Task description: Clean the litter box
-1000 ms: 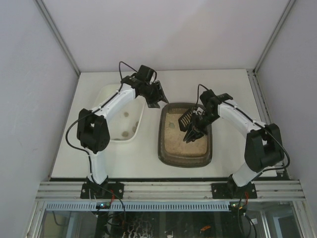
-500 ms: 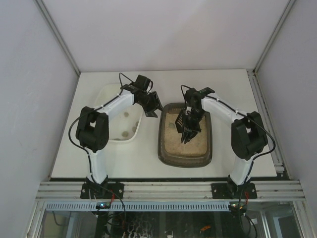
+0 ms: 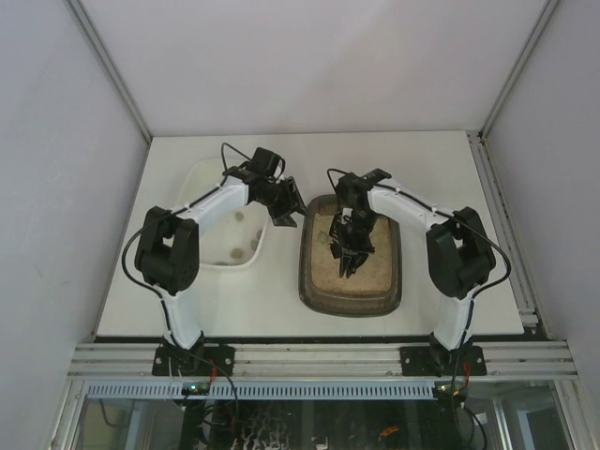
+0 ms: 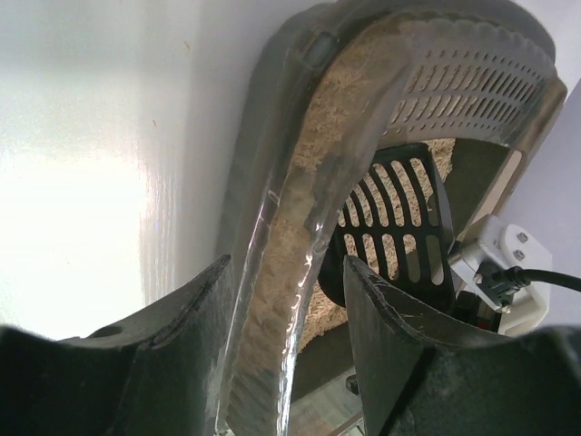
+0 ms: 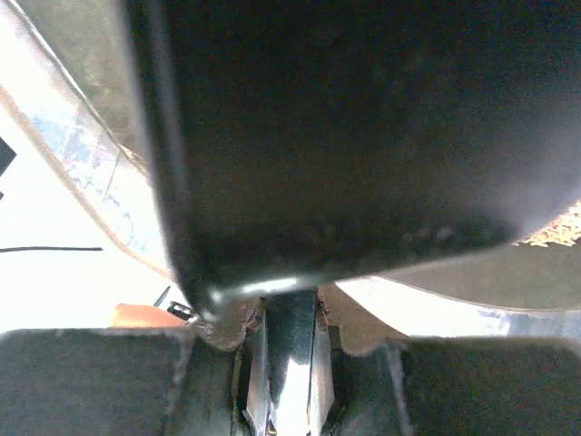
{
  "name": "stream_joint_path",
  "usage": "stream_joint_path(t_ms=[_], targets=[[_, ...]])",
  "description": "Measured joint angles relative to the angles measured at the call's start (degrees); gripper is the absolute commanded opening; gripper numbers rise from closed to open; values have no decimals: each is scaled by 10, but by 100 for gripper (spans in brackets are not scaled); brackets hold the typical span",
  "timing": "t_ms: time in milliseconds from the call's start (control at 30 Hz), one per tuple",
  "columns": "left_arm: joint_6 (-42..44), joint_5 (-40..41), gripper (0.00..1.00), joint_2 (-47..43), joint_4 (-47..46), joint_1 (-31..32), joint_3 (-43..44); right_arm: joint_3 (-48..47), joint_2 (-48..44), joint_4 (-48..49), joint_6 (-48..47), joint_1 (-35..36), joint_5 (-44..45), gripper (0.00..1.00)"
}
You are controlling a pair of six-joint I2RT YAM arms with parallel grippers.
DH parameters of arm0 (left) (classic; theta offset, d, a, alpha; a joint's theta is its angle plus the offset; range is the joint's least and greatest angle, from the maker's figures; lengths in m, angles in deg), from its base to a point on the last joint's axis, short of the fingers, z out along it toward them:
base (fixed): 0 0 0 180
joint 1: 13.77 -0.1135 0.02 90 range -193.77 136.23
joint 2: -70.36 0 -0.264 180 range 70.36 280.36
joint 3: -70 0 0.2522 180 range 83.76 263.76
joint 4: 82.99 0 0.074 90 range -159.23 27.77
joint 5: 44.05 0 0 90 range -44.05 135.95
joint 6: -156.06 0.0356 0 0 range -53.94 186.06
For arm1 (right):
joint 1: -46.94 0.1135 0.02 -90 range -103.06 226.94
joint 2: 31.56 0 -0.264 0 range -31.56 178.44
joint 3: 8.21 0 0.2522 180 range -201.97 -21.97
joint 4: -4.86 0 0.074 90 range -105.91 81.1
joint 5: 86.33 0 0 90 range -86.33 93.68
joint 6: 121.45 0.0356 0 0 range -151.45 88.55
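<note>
The dark brown-grey litter box point(image 3: 349, 302) with beige litter lies right of centre. My left gripper point(image 3: 289, 214) is at its far-left corner. In the left wrist view the open fingers point(image 4: 286, 309) straddle the box's rim point(image 4: 300, 182), with a gap on the inner side. My right gripper point(image 3: 353, 221) is shut on the handle of a black slotted scoop point(image 3: 348, 249), which is held over the litter near the box's left half. The scoop also shows in the left wrist view point(image 4: 399, 218). It fills the right wrist view point(image 5: 363, 136), where my gripper point(image 5: 289, 354) clamps its handle.
A white plastic tray point(image 3: 208, 261) stands left of the litter box and holds a few small clumps point(image 3: 240, 251). White walls and metal rails enclose the table on the left, back and right.
My left gripper has moved down and nearer, onto the litter box's far-left corner. My right arm has turned the scoop a little, with the gripper still over the box's middle.
</note>
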Motion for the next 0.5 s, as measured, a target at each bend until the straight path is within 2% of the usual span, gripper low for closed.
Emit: stream_joint_path(t_ms=[500], targets=[[-23, -47, 54, -7, -26, 0, -45, 0, 14, 56, 19, 4, -82, 0]])
